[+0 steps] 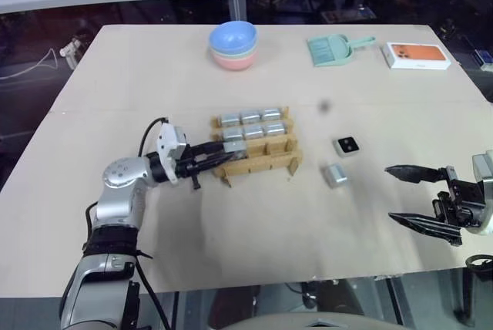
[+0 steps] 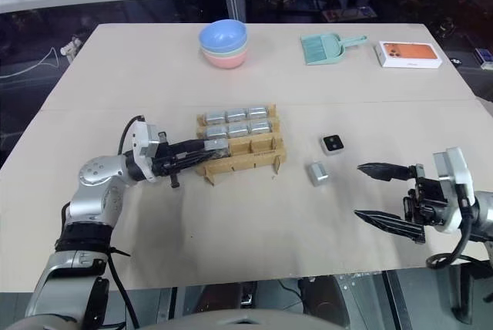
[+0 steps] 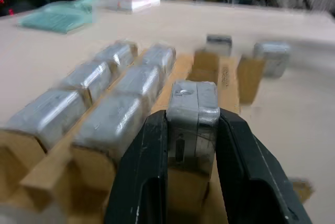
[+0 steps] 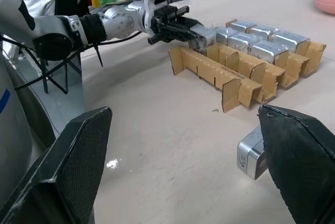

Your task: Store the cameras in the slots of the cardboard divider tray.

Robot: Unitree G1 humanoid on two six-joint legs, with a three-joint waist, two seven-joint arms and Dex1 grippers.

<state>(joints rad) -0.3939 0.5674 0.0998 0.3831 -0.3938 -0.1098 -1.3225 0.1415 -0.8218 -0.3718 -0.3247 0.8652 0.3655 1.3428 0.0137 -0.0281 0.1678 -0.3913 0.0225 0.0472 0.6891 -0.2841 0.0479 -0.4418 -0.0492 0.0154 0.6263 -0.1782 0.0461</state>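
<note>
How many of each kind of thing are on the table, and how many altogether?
Cameras: 9
Cardboard divider tray: 1
Stack of bowls: 1
Mint-green dustpan: 1
White-and-orange box: 1
Total: 13
</note>
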